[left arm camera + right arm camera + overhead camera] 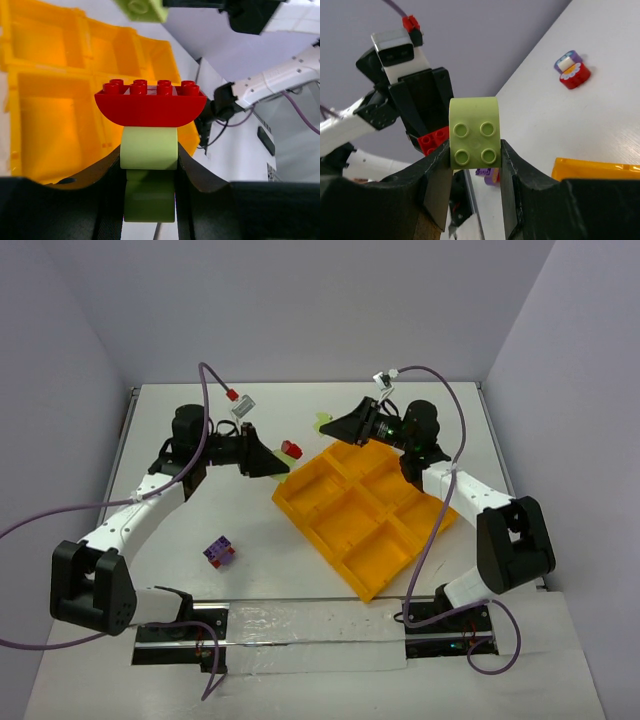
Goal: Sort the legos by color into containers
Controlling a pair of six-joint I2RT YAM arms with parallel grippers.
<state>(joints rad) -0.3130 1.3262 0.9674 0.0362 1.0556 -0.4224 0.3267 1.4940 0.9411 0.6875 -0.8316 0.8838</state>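
Red lego (pixel 150 107) on yellow-green lego (pixel 149 147)

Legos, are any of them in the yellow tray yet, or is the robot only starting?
Only starting. Every compartment of the tray in view looks empty. The left pincer holds a yellow-green piece with a red brick stuck on top; the right pincer holds a yellow-green brick. Neither is dropped yet, and a purple-and-red clump lies on the table.

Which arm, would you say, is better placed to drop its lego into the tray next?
Probably left: the right gripper holds a single yellow-green brick near the tray; the left gripper holds a red-and-green clump right at its edge.
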